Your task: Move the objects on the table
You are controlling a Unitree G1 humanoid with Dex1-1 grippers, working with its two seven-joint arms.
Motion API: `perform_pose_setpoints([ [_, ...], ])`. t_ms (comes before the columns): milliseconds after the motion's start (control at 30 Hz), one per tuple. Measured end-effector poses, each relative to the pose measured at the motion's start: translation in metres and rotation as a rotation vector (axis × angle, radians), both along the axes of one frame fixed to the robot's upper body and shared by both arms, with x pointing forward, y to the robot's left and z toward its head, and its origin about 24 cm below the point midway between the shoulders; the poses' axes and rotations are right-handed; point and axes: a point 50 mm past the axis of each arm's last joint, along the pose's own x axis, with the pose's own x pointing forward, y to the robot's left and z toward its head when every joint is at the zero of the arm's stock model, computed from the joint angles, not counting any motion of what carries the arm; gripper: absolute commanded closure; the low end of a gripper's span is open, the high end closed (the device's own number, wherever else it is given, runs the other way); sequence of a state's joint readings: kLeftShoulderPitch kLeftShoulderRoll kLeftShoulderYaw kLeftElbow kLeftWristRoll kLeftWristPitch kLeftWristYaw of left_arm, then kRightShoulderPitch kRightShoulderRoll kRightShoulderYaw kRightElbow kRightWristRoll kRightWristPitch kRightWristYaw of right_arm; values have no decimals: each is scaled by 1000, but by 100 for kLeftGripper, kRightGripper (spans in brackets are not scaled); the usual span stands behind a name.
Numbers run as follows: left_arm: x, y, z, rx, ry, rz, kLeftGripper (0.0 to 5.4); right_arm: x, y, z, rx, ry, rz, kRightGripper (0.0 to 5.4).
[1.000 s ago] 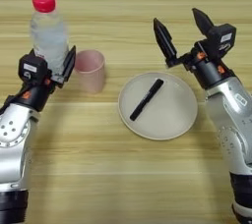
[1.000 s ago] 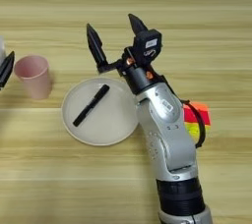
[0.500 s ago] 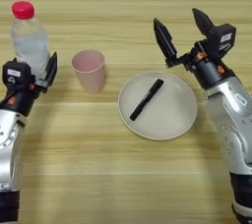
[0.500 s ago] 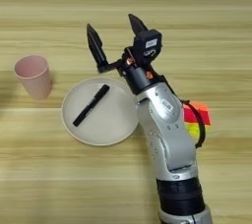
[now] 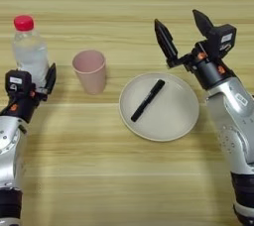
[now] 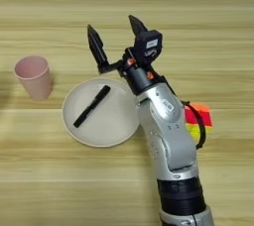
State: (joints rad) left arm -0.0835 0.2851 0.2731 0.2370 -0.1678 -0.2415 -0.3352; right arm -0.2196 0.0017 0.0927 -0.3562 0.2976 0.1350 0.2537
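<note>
A: Wooden table (image 5: 99,180), plank grain running across. Starting at far left: we log the bottle (image 5: 30,49), red cap up, upright near the table's left edge. Our left gripper (image 5: 35,79) sits at its base, one black finger showing at the bottle's right side.

B: Is it clamped?

A: We cannot tell; the other finger is hidden behind the gripper body. Our guess is the bottle is off the wood, held in the gripper.

B: Next item?

A: Pink cup (image 5: 90,70), upright, mouth open, well apart from the bottle and free of both grippers. Then the plate (image 5: 173,123), pale and round, with the pen (image 5: 147,100) lying diagonally inside it, cap end toward the upper right.

B: And our right side?

A: Right gripper (image 5: 182,28) hovers above the plate's far rim, fingers spread wide in a V, holding nothing. We judge that it is idle there, pointing away from the pen, with no contact.

B: Any writing?

A: Small white tags on both gripper housings; nothing legible. No readable label on the bottle. Behind our right arm lies an orange-yellow-green block (image 6: 198,121), partly hidden, unmarked as far as we can see.
</note>
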Motion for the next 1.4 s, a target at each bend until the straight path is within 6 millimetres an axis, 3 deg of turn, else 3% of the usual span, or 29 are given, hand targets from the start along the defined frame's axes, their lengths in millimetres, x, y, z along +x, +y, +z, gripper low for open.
perform_pose_setpoints([
  [700,13,4,-31,-42,83,26,224,0,0,0,4,-9,-2,0],
  [1400,22,0,-38,-32,101,22,224,1,0,1,4,-11,-2,0],
])
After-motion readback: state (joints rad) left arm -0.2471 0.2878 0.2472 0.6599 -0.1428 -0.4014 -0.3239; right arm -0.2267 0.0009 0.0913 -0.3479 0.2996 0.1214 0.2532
